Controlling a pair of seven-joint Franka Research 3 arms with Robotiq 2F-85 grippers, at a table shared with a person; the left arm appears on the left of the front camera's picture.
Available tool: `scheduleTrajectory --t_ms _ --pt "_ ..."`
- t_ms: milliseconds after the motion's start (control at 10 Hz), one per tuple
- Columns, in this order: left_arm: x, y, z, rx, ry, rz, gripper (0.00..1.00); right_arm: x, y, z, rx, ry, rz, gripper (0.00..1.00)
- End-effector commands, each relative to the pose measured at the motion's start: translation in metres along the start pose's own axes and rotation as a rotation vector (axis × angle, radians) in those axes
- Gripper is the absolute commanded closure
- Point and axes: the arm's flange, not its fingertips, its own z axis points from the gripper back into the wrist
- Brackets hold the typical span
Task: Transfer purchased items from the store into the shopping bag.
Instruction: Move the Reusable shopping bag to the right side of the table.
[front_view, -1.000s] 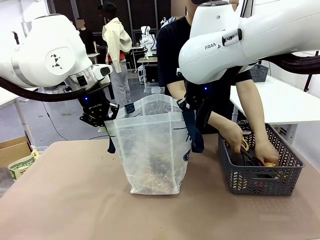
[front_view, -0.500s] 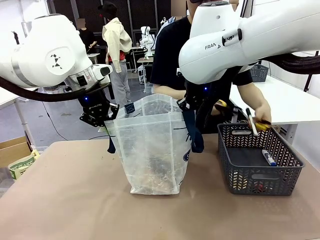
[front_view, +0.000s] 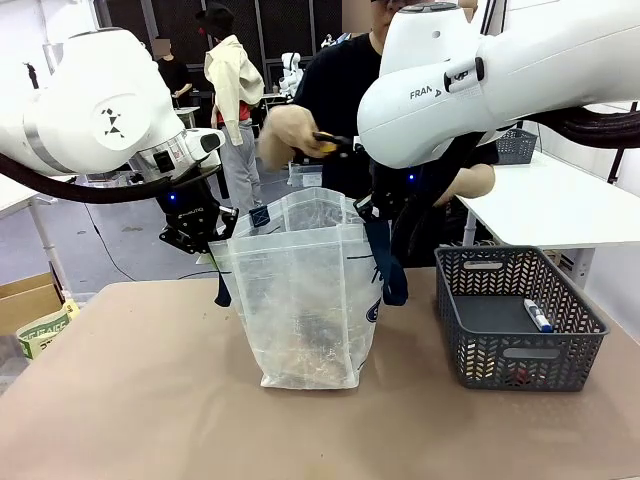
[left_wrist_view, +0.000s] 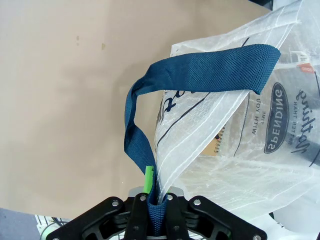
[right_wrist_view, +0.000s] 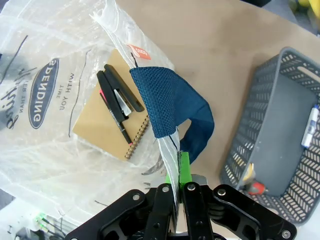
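The shopping bag (front_view: 305, 290) stands upright mid-table with its mouth held wide. My left gripper (front_view: 208, 243) is shut on its left navy strap (left_wrist_view: 200, 70), pinched between the fingers in the left wrist view (left_wrist_view: 154, 195). At the bag's right rim, my right gripper (front_view: 373, 212) is shut on the other strap (right_wrist_view: 170, 110) and rim (right_wrist_view: 178, 175). Inside the bag lie a brown spiral notebook (right_wrist_view: 110, 125) and a black stapler (right_wrist_view: 117, 95). The store (front_view: 520, 325), a dark grey basket, sits to the right with a marker (front_view: 537, 315) in it. A person's hand (front_view: 288, 135) holds yellow and black items above the bag.
A small red item (right_wrist_view: 256, 187) lies at the basket's bottom near its wall (right_wrist_view: 260, 100). The person stands at the far side behind the bag. Bare tan tabletop (front_view: 130, 400) stretches in front and to the left. A cardboard box (front_view: 35, 315) sits off the left edge.
The person's hands lifted items out of the basket and carried them left to above the bag's mouth. Both arms have held still.
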Motion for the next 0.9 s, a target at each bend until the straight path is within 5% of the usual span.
scheduleTrajectory --t_ms 0,800 --pt "0.0008 0.0018 0.0009 0.000 -0.001 0.004 1.00 0.0003 -0.0013 0.0005 -0.001 -0.001 -0.003 1.00" --pt "0.0008 0.0018 0.0009 0.000 -0.001 0.004 1.00 0.0003 -0.0013 0.0005 -0.001 -0.001 -0.003 1.00"
